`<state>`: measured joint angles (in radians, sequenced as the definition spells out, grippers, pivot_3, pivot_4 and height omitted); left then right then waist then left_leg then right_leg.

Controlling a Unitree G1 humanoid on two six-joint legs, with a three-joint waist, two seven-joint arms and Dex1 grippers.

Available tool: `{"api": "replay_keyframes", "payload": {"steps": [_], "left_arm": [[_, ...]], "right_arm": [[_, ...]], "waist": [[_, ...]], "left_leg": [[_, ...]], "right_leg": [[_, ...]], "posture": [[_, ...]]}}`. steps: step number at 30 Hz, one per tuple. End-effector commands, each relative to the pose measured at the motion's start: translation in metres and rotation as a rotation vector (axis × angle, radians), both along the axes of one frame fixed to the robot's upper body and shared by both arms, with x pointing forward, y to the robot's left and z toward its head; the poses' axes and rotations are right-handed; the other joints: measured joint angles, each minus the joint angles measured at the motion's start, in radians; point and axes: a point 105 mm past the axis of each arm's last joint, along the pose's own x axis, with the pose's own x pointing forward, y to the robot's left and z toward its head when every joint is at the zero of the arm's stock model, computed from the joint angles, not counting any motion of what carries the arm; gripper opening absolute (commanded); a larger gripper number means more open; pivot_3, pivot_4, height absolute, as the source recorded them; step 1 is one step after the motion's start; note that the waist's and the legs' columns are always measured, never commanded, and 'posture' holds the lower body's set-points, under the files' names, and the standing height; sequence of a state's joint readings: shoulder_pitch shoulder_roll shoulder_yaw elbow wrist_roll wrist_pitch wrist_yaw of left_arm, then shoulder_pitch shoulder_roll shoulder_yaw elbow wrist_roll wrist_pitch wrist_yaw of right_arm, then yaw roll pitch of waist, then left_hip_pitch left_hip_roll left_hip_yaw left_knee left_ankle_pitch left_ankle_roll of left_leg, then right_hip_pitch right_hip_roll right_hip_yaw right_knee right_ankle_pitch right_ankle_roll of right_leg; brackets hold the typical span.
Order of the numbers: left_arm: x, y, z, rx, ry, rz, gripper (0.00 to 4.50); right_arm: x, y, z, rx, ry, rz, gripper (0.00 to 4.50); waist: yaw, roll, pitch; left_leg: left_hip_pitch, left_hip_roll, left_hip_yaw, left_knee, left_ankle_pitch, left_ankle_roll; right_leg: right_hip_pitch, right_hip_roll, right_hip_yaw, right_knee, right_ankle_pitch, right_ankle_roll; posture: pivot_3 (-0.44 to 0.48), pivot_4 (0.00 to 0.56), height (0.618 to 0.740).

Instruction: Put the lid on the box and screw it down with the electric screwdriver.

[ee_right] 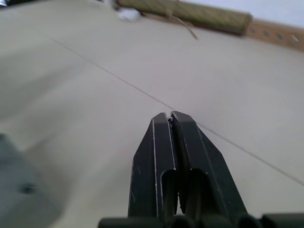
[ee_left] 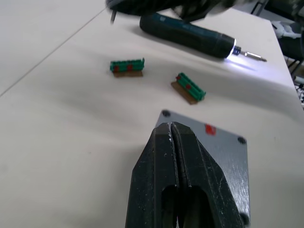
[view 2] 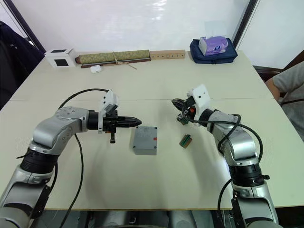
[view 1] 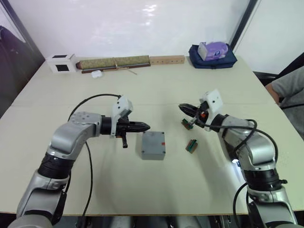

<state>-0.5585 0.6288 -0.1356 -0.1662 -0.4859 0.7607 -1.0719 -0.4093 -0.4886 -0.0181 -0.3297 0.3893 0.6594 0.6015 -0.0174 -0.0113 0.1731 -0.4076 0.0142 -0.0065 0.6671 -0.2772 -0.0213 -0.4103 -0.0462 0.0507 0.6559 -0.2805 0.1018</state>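
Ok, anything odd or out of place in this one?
The electric screwdriver lies on the table with its tip light glowing, though it is set down. Two green terminal blocks sit loose beside the grey box, at different angles.

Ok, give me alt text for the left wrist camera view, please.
The left hand, fingers shut, hovers over the grey box, whose lid carries a red sticker. Beyond it on the table lie two small green connector blocks and the electric screwdriver, its tip lit.
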Motion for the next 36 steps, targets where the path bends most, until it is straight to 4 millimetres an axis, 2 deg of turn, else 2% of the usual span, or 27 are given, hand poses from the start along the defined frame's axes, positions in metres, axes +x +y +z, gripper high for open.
{"api": "replay_keyframes", "payload": {"steps": [1,6,10,26,36], "left_arm": [[-0.008,0.004,0.011,-0.012,-0.028,-0.006,0.0],[-0.017,0.008,0.004,-0.002,-0.004,-0.001,0.0],[-0.016,0.007,-0.001,0.004,-0.003,0.006,0.0],[-0.011,-0.003,0.0,0.0,-0.024,-0.008,0.0],[-0.01,-0.004,-0.001,0.002,-0.027,-0.013,0.0]], "right_arm": [[-0.023,0.015,0.008,0.028,-0.013,0.069,0.01],[-0.046,0.033,-0.005,0.029,0.045,0.143,0.01],[-0.051,0.041,-0.017,0.029,0.091,0.163,0.01],[-0.039,0.034,-0.036,0.0,0.107,0.075,0.01],[-0.04,0.04,-0.034,0.023,0.107,0.097,0.01]], "waist": [[0.003,0.0,0.0],[0.003,0.0,0.0],[0.0,0.0,0.0],[0.001,0.0,0.0],[0.002,0.0,0.0]], "left_leg": [[0.0,0.0,0.0,0.0,0.0,0.0],[0.0,0.0,0.0,0.001,0.0,0.0],[0.0,0.0,0.0,0.0,0.0,0.0],[0.001,-0.001,0.0,0.0,0.0,0.0],[0.001,-0.001,0.0,0.0,0.0,0.0]], "right_leg": [[0.0,0.0,0.0,0.0,0.0,0.0],[0.001,-0.001,0.0,0.0,0.0,0.0],[0.001,0.0,0.0,0.0,0.0,0.0],[0.001,0.0,0.0,0.0,0.0,0.0],[0.001,0.0,0.0,0.0,0.0,0.0]], "posture": [[0.0,0.15,0.74],[0.0,0.15,0.74],[0.0,0.15,0.74],[0.0,0.15,0.74],[0.0,0.15,0.74]]}}
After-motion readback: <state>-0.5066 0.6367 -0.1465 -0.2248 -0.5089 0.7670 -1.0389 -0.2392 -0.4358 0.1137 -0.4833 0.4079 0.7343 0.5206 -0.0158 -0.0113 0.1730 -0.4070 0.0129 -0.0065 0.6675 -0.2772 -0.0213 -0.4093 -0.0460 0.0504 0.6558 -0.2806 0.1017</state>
